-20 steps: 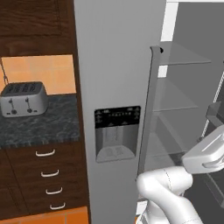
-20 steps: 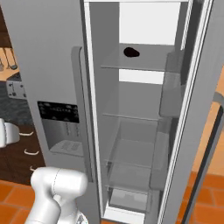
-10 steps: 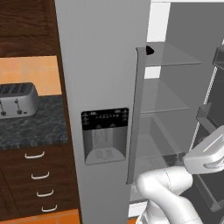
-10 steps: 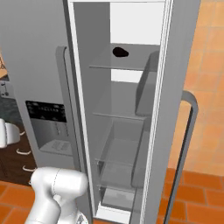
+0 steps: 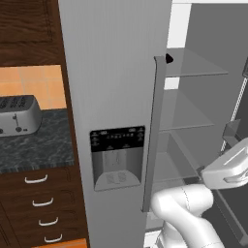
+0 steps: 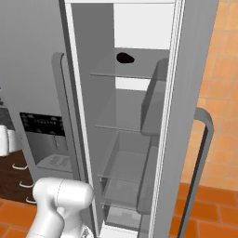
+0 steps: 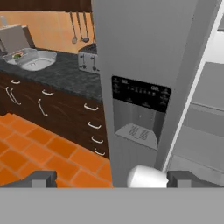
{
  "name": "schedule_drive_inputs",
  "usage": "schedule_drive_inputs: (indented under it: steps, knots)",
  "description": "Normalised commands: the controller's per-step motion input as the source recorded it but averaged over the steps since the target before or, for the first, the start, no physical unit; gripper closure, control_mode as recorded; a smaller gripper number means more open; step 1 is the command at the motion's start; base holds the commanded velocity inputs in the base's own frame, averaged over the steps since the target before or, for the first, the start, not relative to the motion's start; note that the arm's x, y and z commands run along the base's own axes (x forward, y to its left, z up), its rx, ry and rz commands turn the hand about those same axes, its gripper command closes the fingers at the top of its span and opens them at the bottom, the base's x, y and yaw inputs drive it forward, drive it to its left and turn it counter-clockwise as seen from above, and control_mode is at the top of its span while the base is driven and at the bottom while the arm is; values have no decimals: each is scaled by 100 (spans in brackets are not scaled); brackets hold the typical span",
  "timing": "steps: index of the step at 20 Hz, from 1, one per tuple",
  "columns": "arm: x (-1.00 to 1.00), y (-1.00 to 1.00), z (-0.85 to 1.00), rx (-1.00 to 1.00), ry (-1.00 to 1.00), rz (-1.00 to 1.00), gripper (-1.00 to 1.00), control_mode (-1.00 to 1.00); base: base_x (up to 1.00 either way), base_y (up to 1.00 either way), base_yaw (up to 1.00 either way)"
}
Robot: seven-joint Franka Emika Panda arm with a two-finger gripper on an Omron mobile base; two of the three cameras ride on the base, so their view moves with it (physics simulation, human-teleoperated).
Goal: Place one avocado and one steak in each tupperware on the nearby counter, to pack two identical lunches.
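In the left base view the grey fridge (image 5: 116, 97) stands with its left door shut, a dark dispenser panel (image 5: 117, 157) set in it and a long handle (image 5: 152, 131) down its right edge. The right compartment is open, showing glass shelves (image 5: 186, 114); a small dark item (image 5: 168, 58) peeks out on the top shelf just behind the handle, too hidden to name. Left of the fridge the counter (image 5: 34, 145) carries a silver toaster (image 5: 17, 115), with drawers (image 5: 41, 206) below. The white arm (image 5: 193, 213) rises at the lower right.

In the right base view the open compartment faces the camera. The dark lump (image 6: 124, 58) lies on the top shelf (image 6: 123, 74), toward the back; whether it is a steak or an avocado cannot be told. The shelves under it and the bottom bin (image 6: 123, 186) look bare. The open door (image 6: 186, 116) stands at the right with its handle (image 6: 202, 162).

In the hand view the gripper (image 7: 113, 178) hangs with its two fingertips (image 7: 41, 178) wide apart, holding nothing, in front of the dispenser (image 7: 139, 114). Far along the counter (image 7: 61, 72), at the upper left, sit the two pale tupperware (image 7: 28, 60), side by side and touching; something small and coloured shows in the left one. The toaster (image 7: 88, 59) stands next to the fridge.
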Motion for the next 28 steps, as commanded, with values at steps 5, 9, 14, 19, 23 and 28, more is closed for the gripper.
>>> schedule_drive_inputs:
  steps: [5,9,14,19,23,28]
  knots:
    - [19,-12,0,-1,-2,-21,-100,-100,0,0,0]
    - [19,-43,0,-14,-18,-34,-100,-100,0,0,0]
    - [2,-89,24,7,-10,-8,-100,-100,0,0,0]
    - [53,-81,48,11,-1,3,-100,-100,0,0,0]
    - [98,-25,32,-12,4,-3,-100,-100,0,0,0]
    - [100,0,-8,-3,5,-1,-100,-100,0,0,0]
